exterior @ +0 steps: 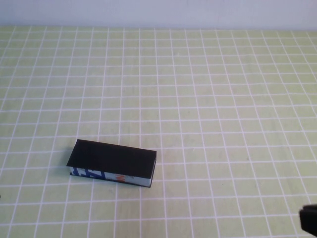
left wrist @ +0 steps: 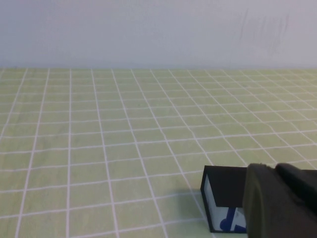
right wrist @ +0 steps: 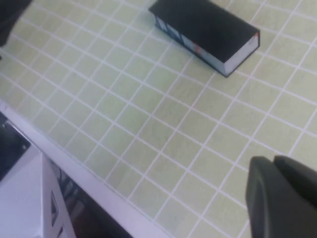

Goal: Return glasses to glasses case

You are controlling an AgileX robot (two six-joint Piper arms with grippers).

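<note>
Black plastic at the near right corner of the high view is the right gripper (exterior: 309,223), held high with its fingers pressed together, holding nothing. Near the left edge, the left gripper (left wrist: 282,203) sits just beside the glasses case; its fingers are closed, holding nothing. Farther in, left of centre on the green grid mat (exterior: 223,109), lies the glasses case (exterior: 113,161), lid down, its blue-white patterned side facing near.

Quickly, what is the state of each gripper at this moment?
Left gripper: near the glasses case, closed, holding nothing.
Right gripper: closed, holding nothing, at the table's near right edge.
</note>
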